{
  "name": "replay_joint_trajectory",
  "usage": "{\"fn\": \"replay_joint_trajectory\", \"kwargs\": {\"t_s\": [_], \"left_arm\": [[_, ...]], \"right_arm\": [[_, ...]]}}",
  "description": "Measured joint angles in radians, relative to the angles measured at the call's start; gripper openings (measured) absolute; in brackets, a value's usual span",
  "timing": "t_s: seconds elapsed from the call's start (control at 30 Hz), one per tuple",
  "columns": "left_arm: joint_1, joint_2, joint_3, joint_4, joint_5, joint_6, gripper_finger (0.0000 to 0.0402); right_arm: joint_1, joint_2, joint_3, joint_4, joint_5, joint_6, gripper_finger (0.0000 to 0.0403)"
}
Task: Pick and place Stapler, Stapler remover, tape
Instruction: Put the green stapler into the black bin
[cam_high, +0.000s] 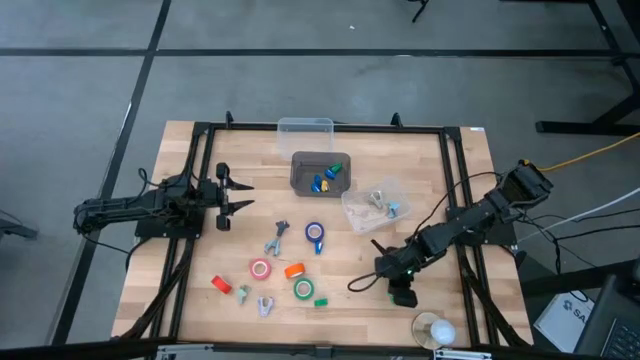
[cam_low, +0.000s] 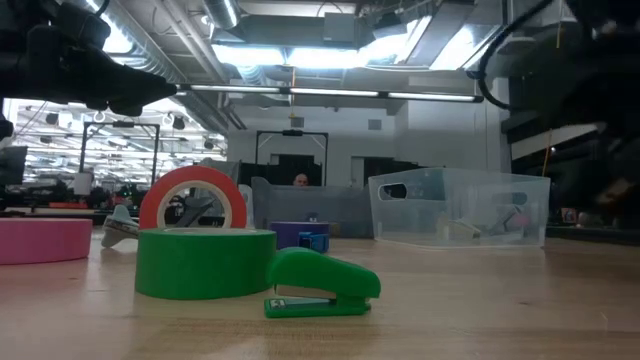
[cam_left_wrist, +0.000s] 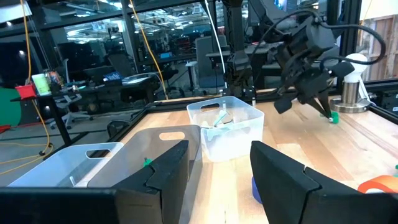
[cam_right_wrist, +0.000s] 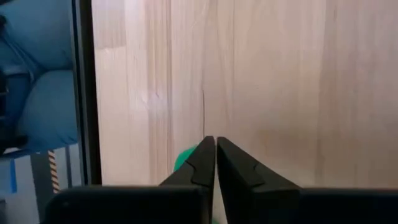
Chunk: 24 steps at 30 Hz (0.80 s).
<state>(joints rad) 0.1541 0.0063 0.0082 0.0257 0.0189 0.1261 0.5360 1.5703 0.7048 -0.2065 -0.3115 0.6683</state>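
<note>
Green stapler (cam_low: 320, 288) lies by green tape (cam_low: 204, 262); right hand (cam_high: 398, 290) pinched together near the counter's (cam_high: 470, 310) front edge; left hand (cam_high: 236, 192) apart.

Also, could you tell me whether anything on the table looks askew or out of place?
The clear tub on the table's right side sits twisted at an angle to the table edges, whereas the grey bin and the other clear bin sit square. Nothing looks spilled or damaged.

Four tape rolls (cam_high: 261, 269), three bins (cam_high: 319, 171)
</note>
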Motion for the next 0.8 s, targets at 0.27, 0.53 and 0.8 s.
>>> {"fn": "replay_joint_trajectory", "kwargs": {"t_s": [0.27,0.53,0.8], "left_arm": [[0.0,0.0,0.0,0.0,0.0,0.0,0.0169],[0.0,0.0,0.0,0.0,0.0,0.0,0.0169],[0.0,0.0,0.0,0.0,0.0,0.0,0.0169]], "right_arm": [[0.007,0.0,0.188,-0.318,0.079,-0.039,0.0009],[0.055,0.041,0.217,-0.395,0.073,0.11,0.0051],[0.063,0.072,0.217,-0.388,0.023,0.223,0.0133]]}}
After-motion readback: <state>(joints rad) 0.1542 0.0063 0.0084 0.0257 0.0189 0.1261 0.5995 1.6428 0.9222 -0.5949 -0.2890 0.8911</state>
